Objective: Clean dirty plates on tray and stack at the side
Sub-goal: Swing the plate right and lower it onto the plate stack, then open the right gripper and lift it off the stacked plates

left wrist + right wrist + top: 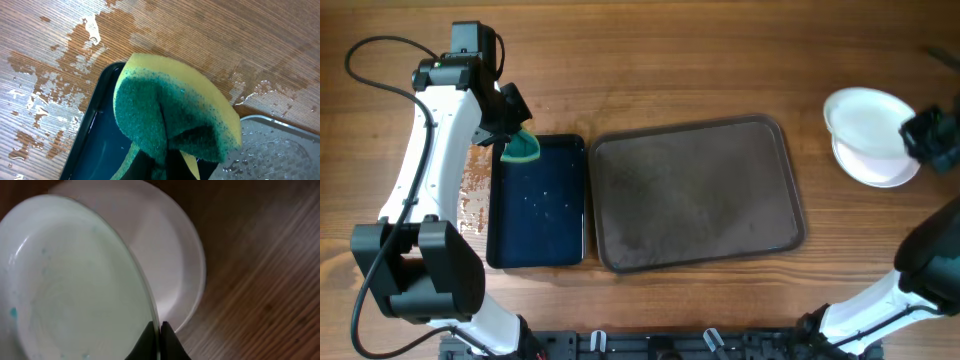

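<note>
Pinching the rim of a white plate [65, 280], the right gripper [160, 330] has its fingers drawn close on the thin edge. The plate tilts up away from them, and its hollow face shows faint teal specks. Just beyond the fingers, partly under that plate, a second white plate [175, 255] lies flat on the table [670, 60]; whether the two touch cannot be told. Farther off, toward the left arm, sits the brown tray [695, 190], well apart from both plates, with its long axis running from one arm to the other, slightly skewed. The left gripper [162, 167] clamps a folded green-and-yellow sponge [170, 115], green face outward, over the far corner of a black tray [535, 200]. That tray lies just beside the brown tray, its long axis crosswise to it. Wet patches [473, 190] mark the wood on the outer side of the fingers.
</note>
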Tool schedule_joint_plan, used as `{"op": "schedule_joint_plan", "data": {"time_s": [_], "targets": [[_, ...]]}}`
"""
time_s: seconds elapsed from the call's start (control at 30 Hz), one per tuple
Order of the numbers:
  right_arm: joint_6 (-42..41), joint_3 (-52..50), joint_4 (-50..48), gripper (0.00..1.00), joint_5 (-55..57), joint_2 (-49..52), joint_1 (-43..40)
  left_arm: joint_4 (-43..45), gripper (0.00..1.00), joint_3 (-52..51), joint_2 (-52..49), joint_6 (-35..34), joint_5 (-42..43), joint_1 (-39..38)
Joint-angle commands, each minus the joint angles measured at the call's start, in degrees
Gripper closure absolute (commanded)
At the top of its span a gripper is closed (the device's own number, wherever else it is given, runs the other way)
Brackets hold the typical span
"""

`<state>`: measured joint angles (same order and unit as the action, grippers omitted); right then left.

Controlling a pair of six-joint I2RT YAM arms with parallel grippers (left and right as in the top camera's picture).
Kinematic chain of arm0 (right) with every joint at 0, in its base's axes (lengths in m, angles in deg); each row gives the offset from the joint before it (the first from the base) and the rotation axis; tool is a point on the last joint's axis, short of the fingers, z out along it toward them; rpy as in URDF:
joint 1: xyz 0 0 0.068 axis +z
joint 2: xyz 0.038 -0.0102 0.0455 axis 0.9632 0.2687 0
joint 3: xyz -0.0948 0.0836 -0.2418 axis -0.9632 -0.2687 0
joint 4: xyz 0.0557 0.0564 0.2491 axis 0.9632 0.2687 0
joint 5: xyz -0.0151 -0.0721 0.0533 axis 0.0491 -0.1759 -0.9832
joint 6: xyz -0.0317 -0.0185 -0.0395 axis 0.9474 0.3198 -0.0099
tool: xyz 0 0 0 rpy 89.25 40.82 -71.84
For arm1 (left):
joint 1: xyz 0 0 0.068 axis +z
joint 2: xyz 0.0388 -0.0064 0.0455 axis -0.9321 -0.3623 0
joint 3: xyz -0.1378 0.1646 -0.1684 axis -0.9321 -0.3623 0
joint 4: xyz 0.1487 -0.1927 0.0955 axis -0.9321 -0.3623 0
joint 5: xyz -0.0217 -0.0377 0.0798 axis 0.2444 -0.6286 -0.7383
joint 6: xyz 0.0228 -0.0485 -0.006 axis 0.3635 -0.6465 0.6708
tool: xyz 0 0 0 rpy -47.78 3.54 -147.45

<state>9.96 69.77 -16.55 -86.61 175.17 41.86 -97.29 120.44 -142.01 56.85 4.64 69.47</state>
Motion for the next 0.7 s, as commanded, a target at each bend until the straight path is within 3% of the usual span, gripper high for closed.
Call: {"op": "schedule_joint_plan", "data": {"time_s": [0.0,0.13,0.17,0.2,0.23,0.37,0.43,0.53,0.67], "targets": [[-1.2,-4.9,-3.4,0.96,-2.9,-1.3,-5.0,0.0,0.96,0.3,0.2,-0.5,0.5,0.0],[-1.0,-5.7,-5.7,0.96,-3.0,-1.2,-6.7,-0.3,0.96,0.3,0.2,-0.5,0.5,0.0],[-1.0,-5.7,-6.1,0.88,-3.5,-1.2,-6.6,-0.3,0.96,0.3,0.2,-0.5,0.5,0.0],[-0.5,-5.7,-6.2,0.64,-4.5,-1.2,-6.6,-0.4,0.96,0.3,0.2,-0.5,0.5,0.0],[0.3,-5.7,-6.5,0.54,-5.8,-1.2,-6.6,-0.5,0.96,0.3,0.2,-0.5,0.5,0.0],[1.0,-5.7,-7.1,0.53,-7.8,-1.2,-6.4,-0.5,0.96,0.3,0.2,-0.5,0.5,0.0],[2.2,-5.7,-7.4,0.48,-9.6,-1.2,-5.9,-0.5,0.96,0.3,0.2,-0.5,0.5,0.0],[4.6,-5.4,-8.0,0.30,-14.4,-1.2,-4.0,-0.5,0.96,0.3,0.2,-0.5,0.5,0.0],[5.8,-5.1,-6.6,0.27,-14.5,-1.3,1.6,-2.6,0.96,0.3,0.2,-0.2,0.5,0.0]]}}
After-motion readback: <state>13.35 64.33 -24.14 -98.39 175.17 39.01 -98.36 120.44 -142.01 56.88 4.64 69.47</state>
